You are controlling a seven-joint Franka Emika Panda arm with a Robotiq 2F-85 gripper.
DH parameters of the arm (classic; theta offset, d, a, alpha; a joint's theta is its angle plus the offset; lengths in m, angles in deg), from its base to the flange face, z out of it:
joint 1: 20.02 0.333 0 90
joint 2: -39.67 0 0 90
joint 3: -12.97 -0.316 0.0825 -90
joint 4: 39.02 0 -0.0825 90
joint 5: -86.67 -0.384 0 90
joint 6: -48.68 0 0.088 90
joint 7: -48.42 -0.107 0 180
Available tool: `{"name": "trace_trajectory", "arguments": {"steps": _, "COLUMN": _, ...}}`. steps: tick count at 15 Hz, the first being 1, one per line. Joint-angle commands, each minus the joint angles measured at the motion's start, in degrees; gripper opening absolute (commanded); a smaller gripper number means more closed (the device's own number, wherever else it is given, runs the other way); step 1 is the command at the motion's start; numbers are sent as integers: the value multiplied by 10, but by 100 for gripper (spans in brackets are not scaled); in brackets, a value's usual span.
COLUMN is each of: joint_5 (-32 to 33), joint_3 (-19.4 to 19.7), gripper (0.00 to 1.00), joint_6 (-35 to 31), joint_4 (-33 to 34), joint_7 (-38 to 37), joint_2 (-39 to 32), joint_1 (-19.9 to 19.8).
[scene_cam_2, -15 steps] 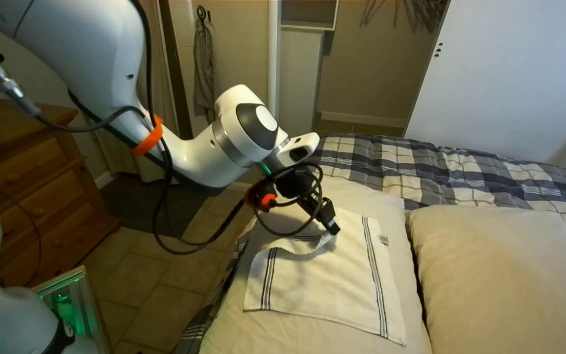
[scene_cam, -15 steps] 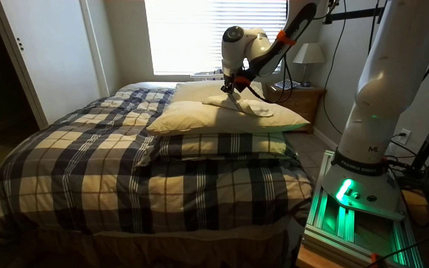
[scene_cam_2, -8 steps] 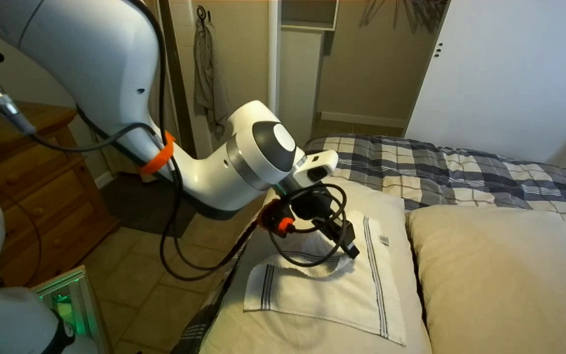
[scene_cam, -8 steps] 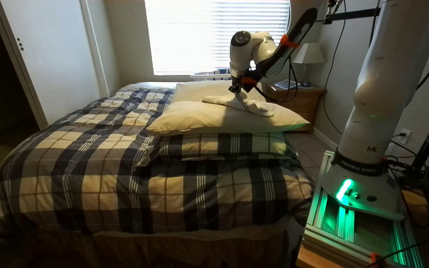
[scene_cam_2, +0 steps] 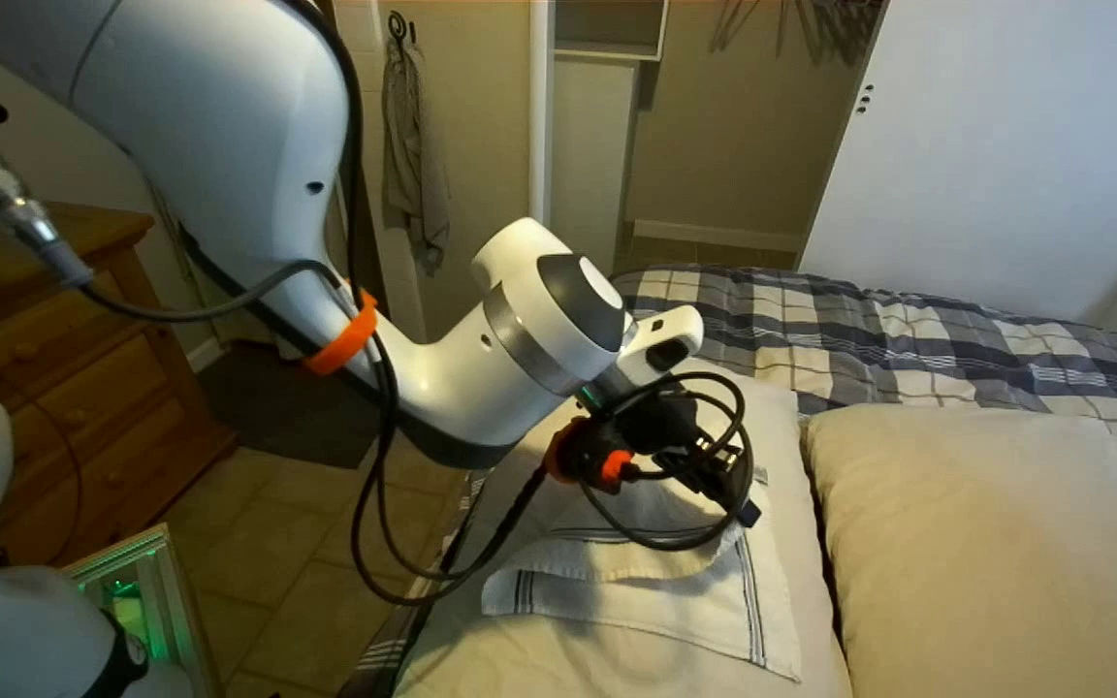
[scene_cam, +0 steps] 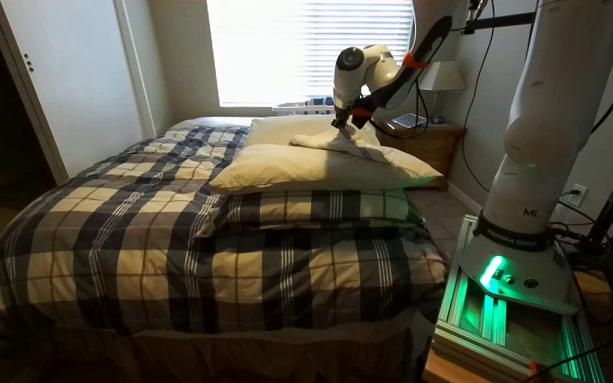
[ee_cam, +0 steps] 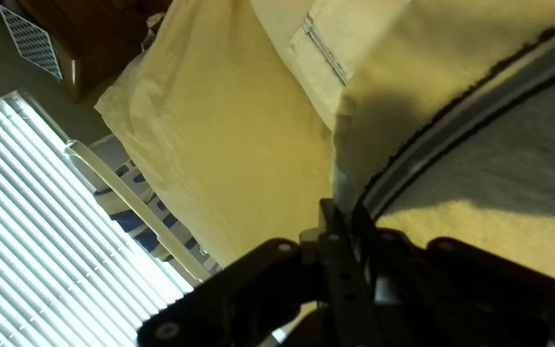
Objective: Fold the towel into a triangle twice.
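The bed (scene_cam: 221,352) has a rumpled plaid bedspread (scene_cam: 141,213), navy and cream, with big cream pillows (scene_cam_2: 985,543) side by side on it. Past those there's a super bright window (scene_cam: 264,53) with white blinds (scene_cam: 354,26), and a white basket (scene_cam: 289,109) near it, striped cloth (ee_cam: 147,238) inside. Wooden nightstand (scene_cam: 437,149) near the bed has a lamp (scene_cam: 443,78) and some flat patterned thing (scene_cam: 407,121), no clue what. Elsewhere: wooden dresser (scene_cam_2: 132,388), dark mat (scene_cam_2: 277,407) on tile floor (scene_cam_2: 306,553), grey cloth (scene_cam_2: 408,145) on a hook (scene_cam_2: 398,24), big white door (scene_cam_2: 1005,165), plus what look like hangers (scene_cam_2: 830,29) up in the closet (scene_cam_2: 714,145), kinda blurry.
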Motion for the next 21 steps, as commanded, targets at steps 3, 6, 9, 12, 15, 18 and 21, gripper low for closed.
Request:
{"name": "trace_trajectory", "arguments": {"steps": 3, "joint_5": 0, "joint_3": 0, "gripper": 7, "joint_6": 0, "joint_4": 5, "joint_7": 0, "joint_2": -8, "joint_1": 0}}
{"name": "trace_trajectory", "arguments": {"steps": 6, "joint_5": 0, "joint_3": 0, "gripper": 7, "joint_6": 0, "joint_4": 5, "joint_7": 0, "joint_2": -8, "joint_1": 0}}
{"name": "trace_trajectory", "arguments": {"steps": 9, "joint_5": 9, "joint_3": 2, "gripper": 2, "joint_6": -2, "joint_4": 9, "joint_7": -5, "joint_2": -13, "joint_1": -2}}
{"name": "trace_trajectory", "arguments": {"steps": 12, "joint_5": 33, "joint_3": 8, "gripper": 2, "joint_6": -15, "joint_4": 18, "joint_7": -11, "joint_2": -24, "joint_1": -6}}
{"name": "trace_trajectory", "arguments": {"steps": 15, "joint_5": 58, "joint_3": 15, "gripper": 2, "joint_6": -7, "joint_4": 27, "joint_7": -21, "joint_2": -35, "joint_1": -8}}
{"name": "trace_trajectory", "arguments": {"steps": 18, "joint_5": 100, "joint_3": 25, "gripper": 2, "joint_6": -24, "joint_4": 40, "joint_7": -37, "joint_2": -49, "joint_1": -11}}
{"name": "trace_trajectory", "arguments": {"steps": 21, "joint_5": 139, "joint_3": 29, "gripper": 2, "joint_6": -38, "joint_4": 53, "joint_7": -61, "joint_2": -68, "joint_1": -13}}
